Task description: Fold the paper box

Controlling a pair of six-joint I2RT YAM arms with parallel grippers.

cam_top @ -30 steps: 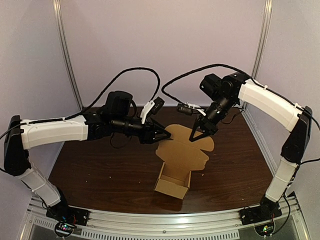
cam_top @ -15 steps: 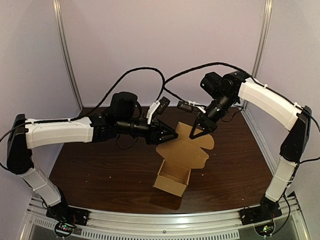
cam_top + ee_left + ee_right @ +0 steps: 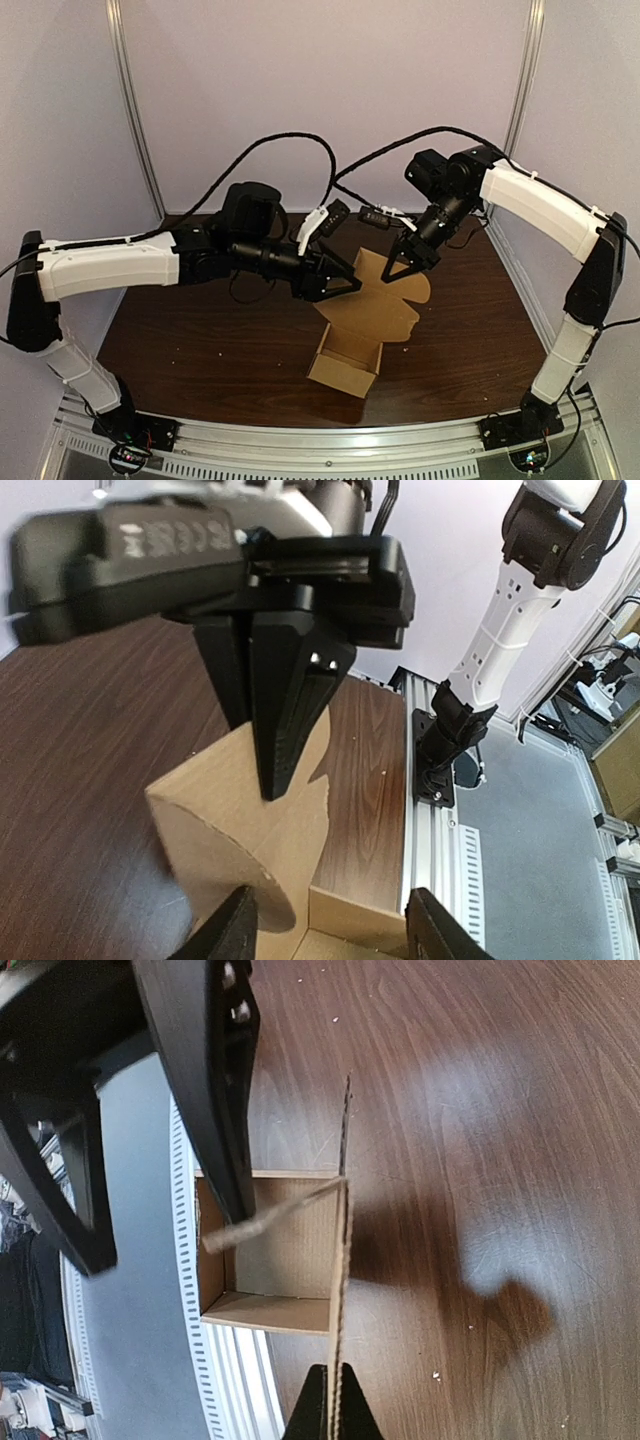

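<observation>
Left gripper [image 3: 345,288] wide — right gripper [image 3: 390,273] pinched.

We noted the brown cardboard box [image 3: 344,372] hanging open-topped above the table [image 3: 200,340], near the front middle. Its lid flap [image 3: 385,300], with rounded side tabs, stood raised behind the tray.

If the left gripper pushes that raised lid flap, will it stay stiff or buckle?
Likely bends rather than stays rigid: the lid flap looks sheet-thin edge-on, and its side tab curls. The box seems light and empty, so it may swing or tip, with only the right gripper pinching the flap's edge.
</observation>
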